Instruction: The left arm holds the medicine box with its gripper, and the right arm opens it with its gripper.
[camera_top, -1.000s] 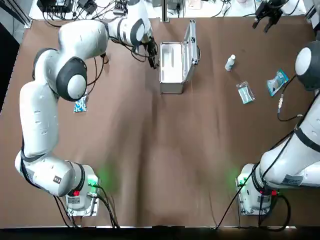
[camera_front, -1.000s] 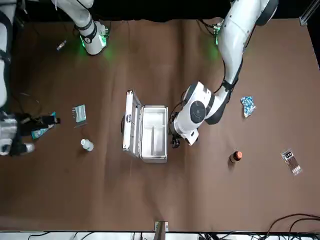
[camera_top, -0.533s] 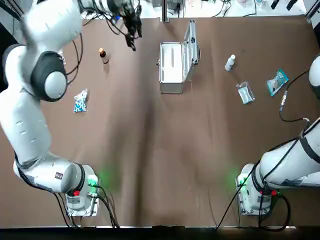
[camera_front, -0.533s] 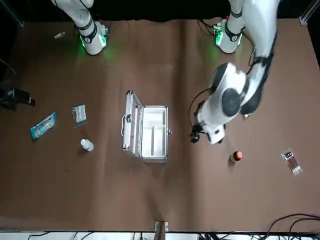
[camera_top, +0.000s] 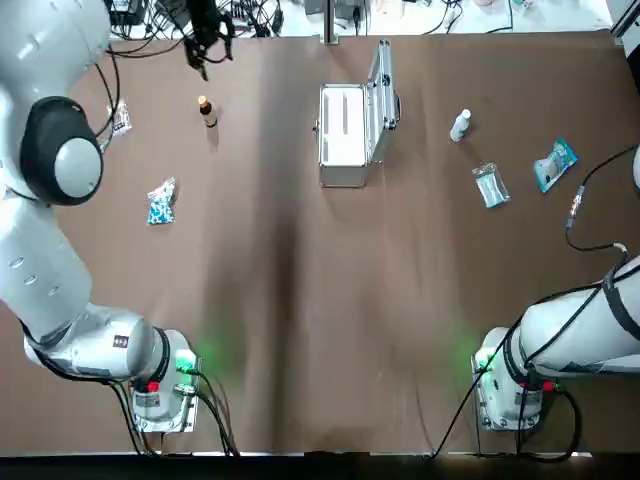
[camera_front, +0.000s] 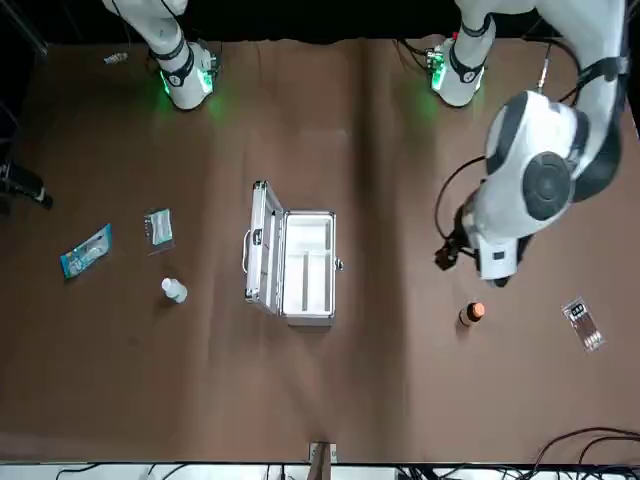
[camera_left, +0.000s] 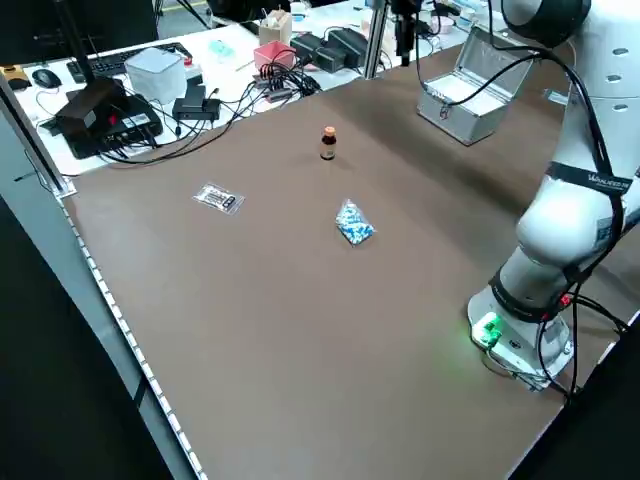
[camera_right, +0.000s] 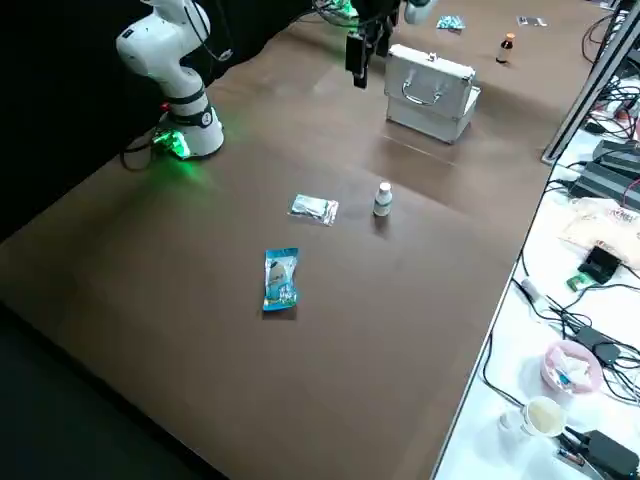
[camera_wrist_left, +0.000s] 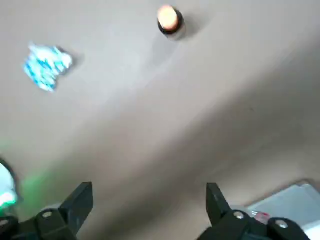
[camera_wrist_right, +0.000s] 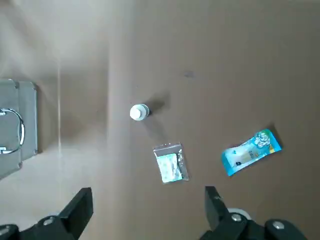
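Far left, the left pincer (camera_wrist_left: 148, 192) hangs high over the far corner of the tabletop (camera_top: 320, 300), fingers spread wide and nothing between them. Below it sits a small orange-capped bottle (camera_top: 207, 110), with a blue-and-white packet (camera_top: 160, 200) nearer the robot. Neither is touched.

Moving to the middle: there's the medicine box (camera_top: 343, 135), on the far half of the tabletop, and it is open! The lid (camera_top: 380, 85) stands up on the box's right-hand side and the pale inside shows in full. No pincer is on it. Both are well apart from it.

Further right lie a white bottle (camera_top: 460, 125), a clear sachet (camera_top: 490, 185) and a blue packet (camera_top: 553, 163). High above that side is the right pincer (camera_wrist_right: 147, 195), also gaping wide and empty.

By my reading, the hold and the opening are both done, with nothing left on the box itself.
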